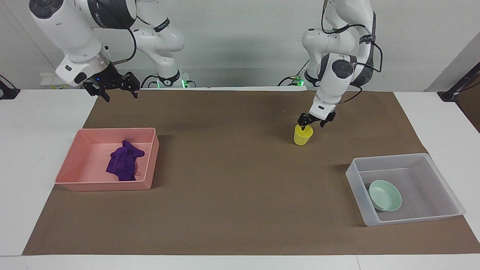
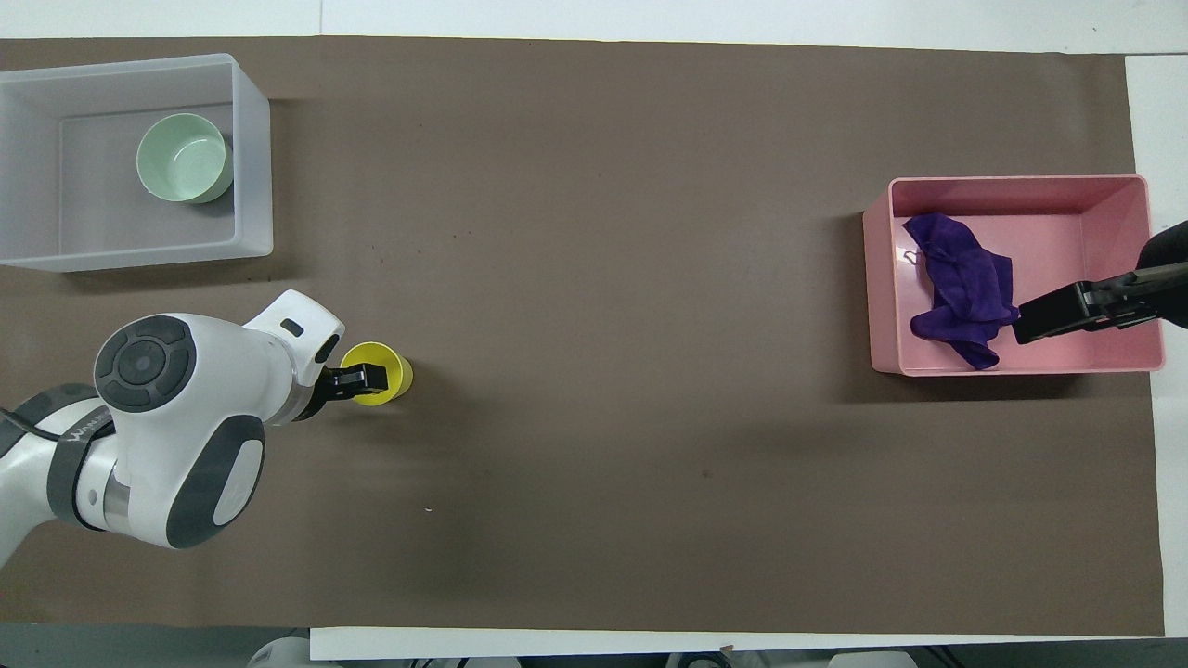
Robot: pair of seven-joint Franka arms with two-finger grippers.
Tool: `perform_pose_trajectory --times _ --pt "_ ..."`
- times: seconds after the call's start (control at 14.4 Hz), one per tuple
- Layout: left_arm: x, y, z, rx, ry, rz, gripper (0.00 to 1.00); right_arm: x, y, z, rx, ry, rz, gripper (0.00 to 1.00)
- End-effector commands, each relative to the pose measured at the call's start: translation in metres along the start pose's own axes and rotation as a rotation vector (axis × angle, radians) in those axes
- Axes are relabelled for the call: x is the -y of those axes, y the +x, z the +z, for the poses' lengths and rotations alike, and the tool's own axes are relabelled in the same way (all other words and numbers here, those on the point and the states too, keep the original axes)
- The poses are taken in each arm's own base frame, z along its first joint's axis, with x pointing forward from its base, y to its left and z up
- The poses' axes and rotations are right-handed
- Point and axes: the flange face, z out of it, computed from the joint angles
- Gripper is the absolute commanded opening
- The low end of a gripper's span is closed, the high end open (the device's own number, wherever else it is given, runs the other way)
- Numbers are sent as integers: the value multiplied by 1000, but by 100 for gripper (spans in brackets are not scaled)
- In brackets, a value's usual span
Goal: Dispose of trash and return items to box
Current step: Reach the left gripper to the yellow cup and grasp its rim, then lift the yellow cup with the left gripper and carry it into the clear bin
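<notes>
Step in hand, judging by the layout: fetching the yellow cup (image 1: 302, 138) for return to the box (image 1: 412, 217).

Already in place:
- Purple rag (image 1: 123, 162) crumpled inside the pink tray (image 1: 105, 185), mid-height in the facing frame at the right arm's end of the surface (image 1: 225, 195).
- Mint-green bowl (image 1: 385, 195) on the floor of the box, low in the same frame at the left arm's end.

Left to do: the cup, upright on the surface just above the middle of the facing frame, nearer to the robots than the box and well apart from it.

Left gripper (image 1: 312, 123) down at the cup's rim, fingers apart and seemingly astride the wall, one tip over the mouth. Not clamped yet, as far as can be judged. Right gripper (image 1: 117, 92) waiting high in the upper corner of the facing frame at the right arm's end, fingers spread, holding nothing.

Next move probably: pinch the rim wall, lift straight up, carry over to the box, set down beside the bowl. Light, thin plastic, so likely to tip or skid if nudged before closing.

From the facing view: height of each gripper, and the right one plainly well above the pink tray. From the overhead view: that same gripper drawn across the tray next to the rag, misleadingly close. Also the left finger's position over the cup's mouth, and the cup's open inside, apparently empty.
</notes>
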Motion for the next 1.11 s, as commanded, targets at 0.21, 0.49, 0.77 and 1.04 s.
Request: perform_pose_trajectory --times 0.21,0.49,0.77,1.04 --pt "-5 12 -1 -55 -13 2 0 0 -4 -6 -9 4 21 99" --pt "-14 45 -37 -50 -12 -30 0 0 -4 -6 -9 4 21 99" --pt "15 92 -108 -80 -27 -106 0 0 -4 -6 -10 3 13 99" --pt "78 167 -151 -165 -48 -244 0 -4 -5 -6 -9 5 21 99"
